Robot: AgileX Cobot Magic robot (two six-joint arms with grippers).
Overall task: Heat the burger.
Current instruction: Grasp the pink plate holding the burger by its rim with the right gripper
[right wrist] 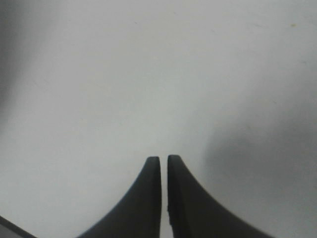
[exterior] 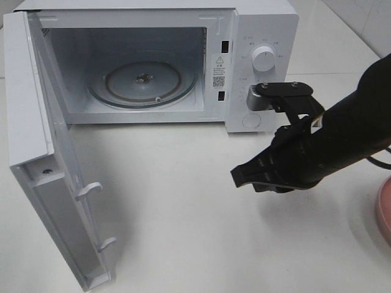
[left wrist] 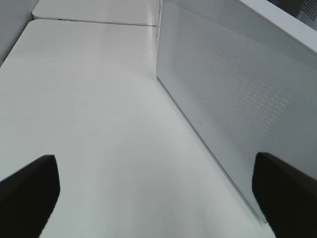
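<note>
Smooth white tabletop (exterior: 183, 207) carrying one boxy white microwave (exterior: 269, 27), door (exterior: 36, 116) hanging open, one round glass turntable (exterior: 143, 82) showing. Right gripper (exterior: 243, 177) hovering, fingers nearly touching, empty; left gripper (left wrist: 156, 173) gaping wide.

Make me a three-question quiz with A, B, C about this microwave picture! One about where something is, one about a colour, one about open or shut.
1. Where is the glass tray?
A) inside the microwave
B) on the floor
C) on top of the oven

2. What colour is the plate at the right edge of the high view?
A) blue
B) pink
C) green

3. How is the door?
A) shut
B) swung open
C) missing

Answers:
1 A, the tray lies flat in the bottom of the cavity.
2 B, the bit of rim that shows is pink.
3 B, it stands swung out to the left, so the whole inside is in view.
</note>
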